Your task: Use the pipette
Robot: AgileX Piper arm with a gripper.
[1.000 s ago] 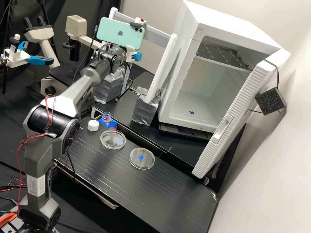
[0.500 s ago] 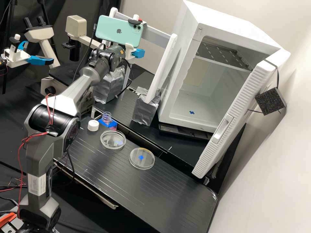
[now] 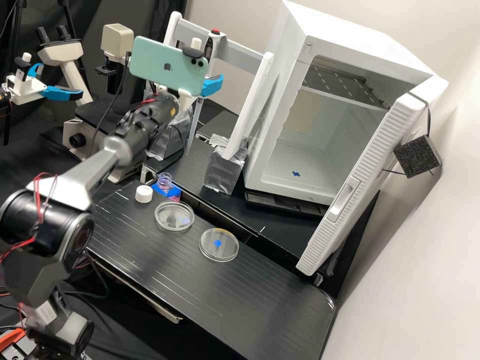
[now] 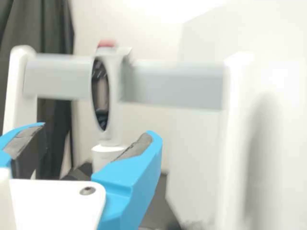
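Pipette (image 3: 209,49), high view: upright on grey crossbar (image 3: 241,54) of white-legged rack, red button (image 3: 215,31) on top. Open bottle (image 3: 164,182), white cap (image 3: 144,194) and two petri dishes (image 3: 174,216) (image 3: 219,244) on the bench (image 3: 260,295); bottle is the likely liquid source, a dish the likely target. Wrist view: gripper (image 4: 96,136) spread wide, nothing between the pads; pipette beyond it, hanging at the bar, not gripped. Judged early stage, next is lining up and closing on the handle. Handling guess: light, stiff plastic shell, a bit slick, could twist if pinched off-centre; slim lower end probably the fragile bit. Best hold: thick upper body, both sides, square on, clear of the button. Lift it off the bar without dragging; knocking the rack is the main risk.
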